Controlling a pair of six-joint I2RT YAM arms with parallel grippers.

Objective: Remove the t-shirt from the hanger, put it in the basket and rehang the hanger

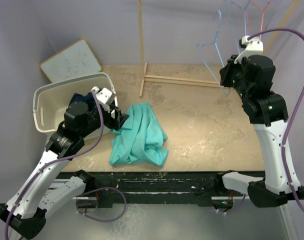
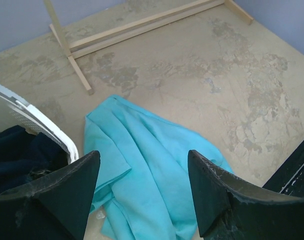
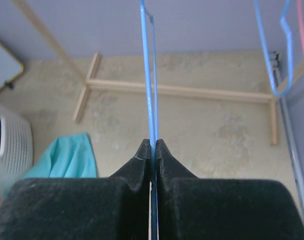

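Note:
The teal t-shirt (image 1: 139, 135) lies crumpled on the table, off the hanger. It fills the lower middle of the left wrist view (image 2: 152, 175) and shows at the left edge of the right wrist view (image 3: 67, 157). My left gripper (image 1: 121, 119) hovers open well above the shirt's left edge (image 2: 143, 155), with nothing between its fingers. A bare light-blue wire hanger (image 1: 212, 55) hangs in the air at the back right. My right gripper (image 1: 228, 74) is shut on the hanger's thin wire (image 3: 148, 75), which runs straight up from the pinched fingertips (image 3: 153, 142).
A white laundry basket (image 1: 47, 100) holding dark clothes (image 2: 17, 150) stands left of the shirt. A wooden rack post (image 1: 141, 50) and its base rails (image 1: 182, 79) cross the back. Other hangers (image 1: 242, 15) hang at the top right. A whiteboard (image 1: 71, 61) leans at the back left.

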